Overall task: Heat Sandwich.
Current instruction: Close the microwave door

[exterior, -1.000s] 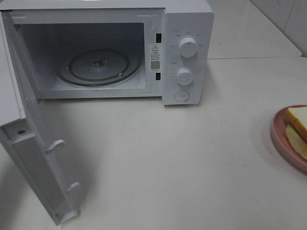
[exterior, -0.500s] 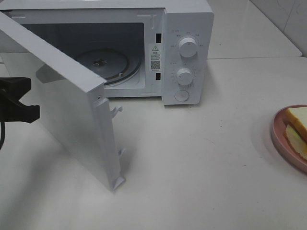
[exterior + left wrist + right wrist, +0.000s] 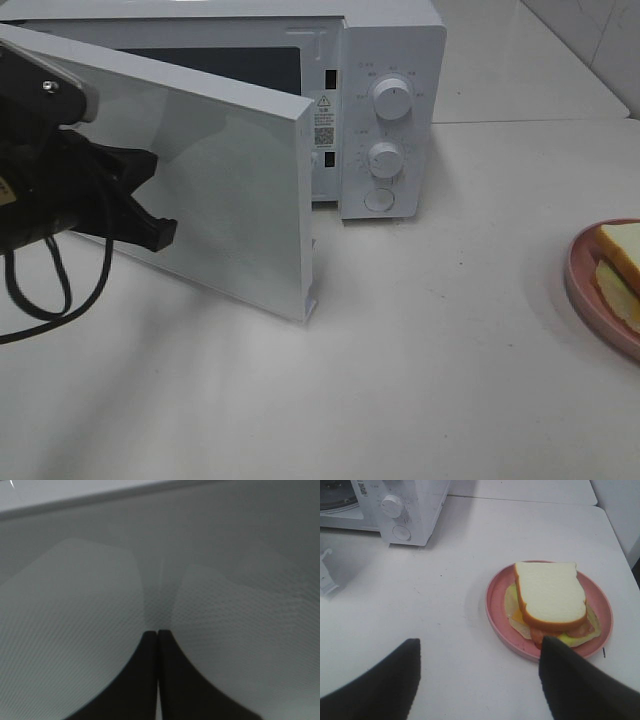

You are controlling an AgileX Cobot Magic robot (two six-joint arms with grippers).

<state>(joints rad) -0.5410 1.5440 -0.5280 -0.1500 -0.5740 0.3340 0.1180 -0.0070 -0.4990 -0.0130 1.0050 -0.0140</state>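
1. The left arm reaches in from the left edge of the high view, its dark wrist raised above the bench with a black cable looping beneath it.
2. The left pincer [image 3: 150,230] has its two black fingers [image 3: 145,680] pressed together, nothing between them.
3. The right pincer [image 3: 477,680] stands wide apart, both dark fingers [image 3: 580,685] spread and empty, angled downward.

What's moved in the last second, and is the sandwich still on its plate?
The microwave door has swung from wide open to mostly shut, now hiding the turntable. The left gripper came in from the left, jaws shut, tips pressed against the door's outer face, pushing it. Nothing was grasped or released. Unchanged: the sandwich remains on the pink plate, outside the microwave; the right gripper hangs open above the table near it.
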